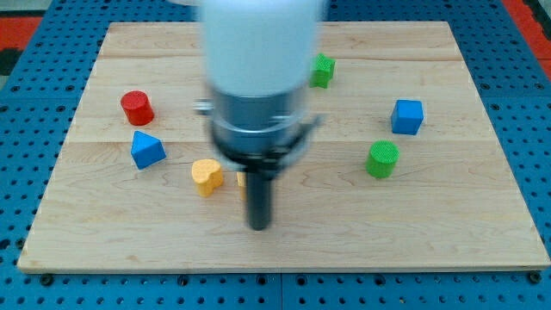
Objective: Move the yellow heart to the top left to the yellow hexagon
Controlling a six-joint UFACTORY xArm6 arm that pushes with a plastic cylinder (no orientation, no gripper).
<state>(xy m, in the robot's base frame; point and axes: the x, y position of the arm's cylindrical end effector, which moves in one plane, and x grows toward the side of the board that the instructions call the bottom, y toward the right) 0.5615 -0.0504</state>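
Standing beside the board, I see the arm hanging low over its middle, the pale housing blurred and the dark rod dropping to the wood. The rig calls the rod's end my tip [258, 226]; it rests at the view's bottom centre. No fingers exist on this tool, so nothing opens, closes or grips; it only shoves.

The yellow heart [207, 176] lies left of the rod, near it but apart, lobes seeming to face the view's top. A sliver of yellow-orange [242, 179] peeks out just at the rod's left edge, probably the yellow hexagon, though the arm hides most of it and I cannot be sure. Around them sit a blue triangular block [147, 150] and a red cylinder [137, 108] to the left, a green block [322, 71] near the top, a blue cube [407, 116] and a green cylinder [382, 159] to the right.

The heart looks small, light and rigid, likely to slide readily on the smooth wooden board [465, 241]. Being curved, it could spin off a glancing push, so contact ought to land squarely on its flank, in line with its centre.
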